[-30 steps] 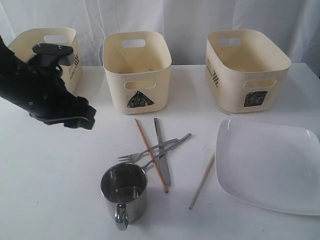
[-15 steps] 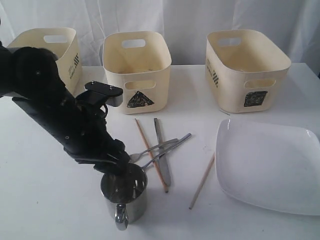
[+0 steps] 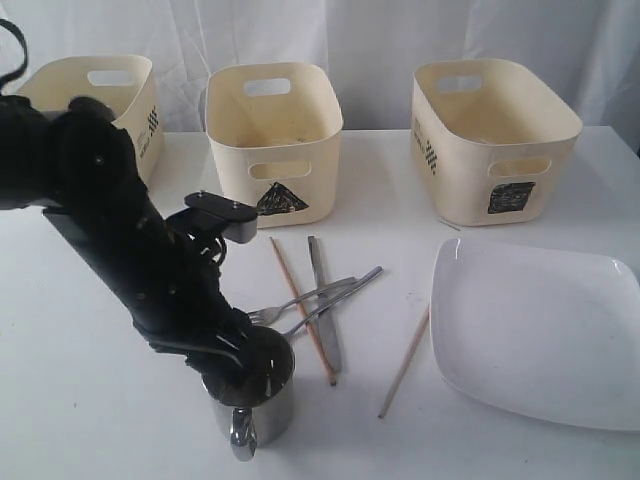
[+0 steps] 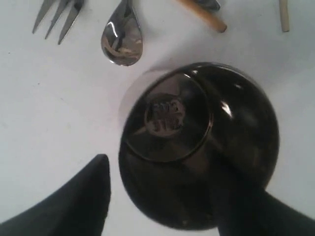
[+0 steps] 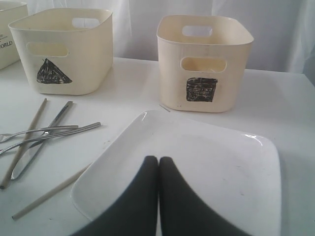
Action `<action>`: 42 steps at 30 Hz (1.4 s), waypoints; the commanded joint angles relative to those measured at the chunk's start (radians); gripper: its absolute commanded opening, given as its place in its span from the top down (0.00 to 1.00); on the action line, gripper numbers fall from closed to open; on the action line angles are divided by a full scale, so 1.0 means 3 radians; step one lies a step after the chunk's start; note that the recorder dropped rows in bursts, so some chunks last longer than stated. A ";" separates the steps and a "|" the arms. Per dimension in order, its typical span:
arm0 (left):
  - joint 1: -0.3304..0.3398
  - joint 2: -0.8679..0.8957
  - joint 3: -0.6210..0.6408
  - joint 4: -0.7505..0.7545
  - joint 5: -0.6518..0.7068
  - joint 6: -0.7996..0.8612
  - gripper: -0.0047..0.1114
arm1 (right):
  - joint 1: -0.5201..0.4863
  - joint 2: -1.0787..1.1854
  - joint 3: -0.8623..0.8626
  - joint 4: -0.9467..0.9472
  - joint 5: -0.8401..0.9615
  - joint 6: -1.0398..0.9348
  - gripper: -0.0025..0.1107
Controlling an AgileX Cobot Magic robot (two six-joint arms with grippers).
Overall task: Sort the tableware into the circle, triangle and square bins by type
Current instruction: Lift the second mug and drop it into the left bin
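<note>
We find a white table before a pale curtain, with three cream tubs along the back: the triangle tub in the middle, the square tub on the right, and a third tub on the left whose mark we cannot see. The steel mug stands upright near the front edge, handle toward the camera. The left gripper hangs over its mouth with fingers apart. In the left wrist view one finger sits outside the wall. The other appears to cross the rim, though we cannot tell whether it is inside. The right gripper has its fingers pressed together on nothing, short of the large white square plate.

Risks, in our judgement: closing off-centre on the thin, slick steel wall could tip or skid the mug. The spoon and fork lie just beside it, crossed by the knife and one chopstick, and a shoved mug would scatter that pile. The second chopstick lies apart, beside the plate.
</note>
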 commanded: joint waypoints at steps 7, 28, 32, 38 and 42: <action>-0.0046 0.0181 -0.0028 0.0223 -0.0163 0.0258 0.96 | 0.0006 -0.0022 0.0020 0.0004 -0.0048 0.0003 0.98; 0.1669 0.0409 -0.2086 0.1898 -0.1493 -0.1041 0.96 | 0.0006 -0.0022 0.0020 0.0004 -0.0048 0.0003 0.98; 0.1848 0.0998 -0.2530 0.1670 -0.1697 -0.1041 0.95 | 0.0006 -0.0022 0.0020 0.0004 -0.0048 0.0003 0.98; 0.1954 0.1788 -0.3024 0.1639 -0.2102 -0.1040 0.84 | 0.0006 -0.0022 0.0020 0.0004 -0.0048 0.0003 0.98; 0.1955 0.2203 -0.3272 0.1633 -0.2191 -0.1110 0.67 | 0.0006 -0.0022 0.0020 0.0004 -0.0048 0.0003 0.98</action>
